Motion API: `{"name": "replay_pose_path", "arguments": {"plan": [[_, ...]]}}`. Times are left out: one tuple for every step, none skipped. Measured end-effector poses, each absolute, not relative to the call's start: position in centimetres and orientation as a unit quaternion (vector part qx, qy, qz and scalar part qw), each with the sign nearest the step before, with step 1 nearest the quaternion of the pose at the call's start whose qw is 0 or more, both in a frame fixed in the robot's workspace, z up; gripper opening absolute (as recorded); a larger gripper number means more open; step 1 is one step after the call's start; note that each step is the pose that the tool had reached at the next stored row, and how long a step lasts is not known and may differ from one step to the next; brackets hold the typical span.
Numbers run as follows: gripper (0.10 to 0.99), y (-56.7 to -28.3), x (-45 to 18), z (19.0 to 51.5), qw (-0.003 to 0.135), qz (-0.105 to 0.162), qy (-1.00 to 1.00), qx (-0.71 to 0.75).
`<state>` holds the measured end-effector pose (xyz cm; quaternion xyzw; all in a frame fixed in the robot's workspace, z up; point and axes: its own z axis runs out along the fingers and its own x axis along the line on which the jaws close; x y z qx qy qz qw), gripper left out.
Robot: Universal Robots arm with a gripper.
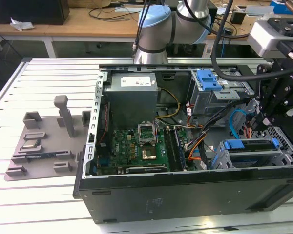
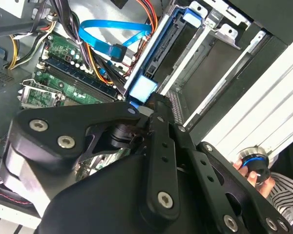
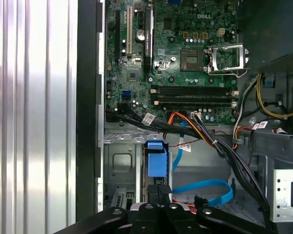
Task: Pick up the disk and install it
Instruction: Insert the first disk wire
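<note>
The disk [image 1: 251,146] already sits edge-up in the lower drive cage [image 1: 224,158] of the open computer case [image 1: 185,195], with the pincer [image 3: 158,192] pressed together just behind its blue end, so installation looks nearly finished.

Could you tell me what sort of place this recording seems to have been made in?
Probably a robotics lab or workshop bench. An opened computer case lies on a slotted metal table, the robot arm stands behind it, and a wooden bench with loose cables runs along the back.
</note>
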<state>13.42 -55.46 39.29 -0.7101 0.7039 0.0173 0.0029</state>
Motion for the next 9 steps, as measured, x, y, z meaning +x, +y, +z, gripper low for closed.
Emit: {"name": "replay_pose_path", "arguments": {"plan": [[0.106,-55.3,14.0,39.3,0.002,0.018,0.704,-0.71],[0.106,-55.1,14.5,39.3,0.002,0.018,0.704,-0.71],[0.106,-54.8,15.0,39.3,0.002,0.018,0.704,-0.71],[0.106,-54.5,15.3,39.2,0.002,0.018,0.704,-0.71],[0.106,-54.3,15.6,39.2,0.002,0.018,0.704,-0.71],[0.106,-54.0,15.8,39.1,0.002,0.018,0.704,-0.71],[0.106,-53.7,16.0,39.1,0.001,0.018,0.704,-0.71],[0.106,-53.3,16.2,38.9,0.001,0.017,0.704,-0.71],[0.106,-52.7,16.6,38.6,0.0,0.016,0.704,-0.71]]}}
